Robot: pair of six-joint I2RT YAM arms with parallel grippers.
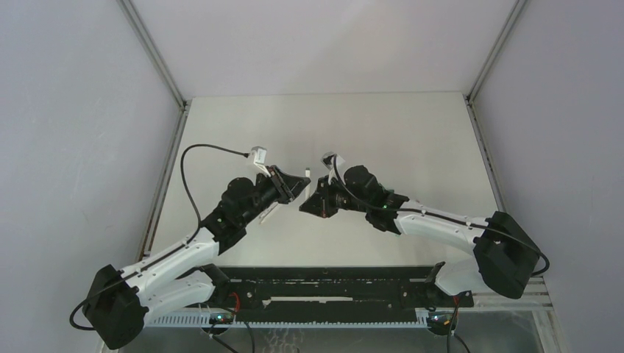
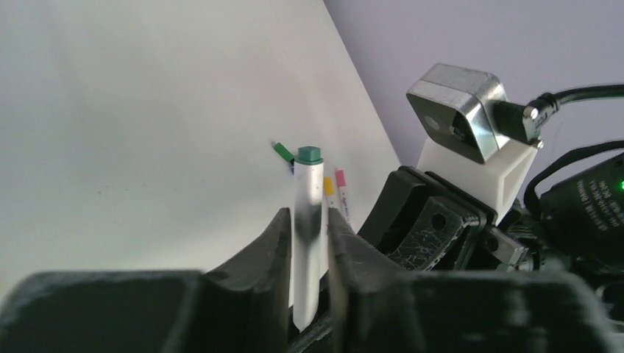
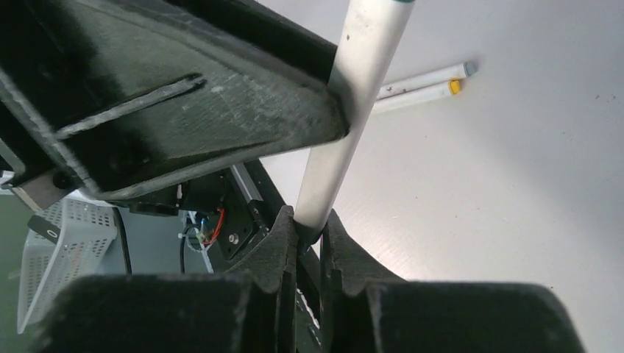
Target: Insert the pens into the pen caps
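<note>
A white pen [image 2: 309, 191] with a green end [image 2: 310, 154] stands between the fingers of my left gripper [image 2: 307, 217], which is opening around its barrel. The same pen [image 3: 353, 95] runs down into my right gripper [image 3: 309, 220], whose jaws are shut on its lower end. Both grippers meet above the middle of the table, left gripper [image 1: 296, 184] and right gripper [image 1: 310, 204], with the pen [image 1: 308, 174] held between them. A small green pen cap [image 2: 282, 151] lies on the table beyond. The other pen caps are out of view.
Two more pens lie side by side on the table, one with a yellow tip [image 3: 455, 87] and one with a pale blue tip [image 3: 467, 70]. A pink-tipped pen [image 2: 341, 184] shows behind the held one. The right wrist camera [image 2: 460, 121] sits close to my left fingers.
</note>
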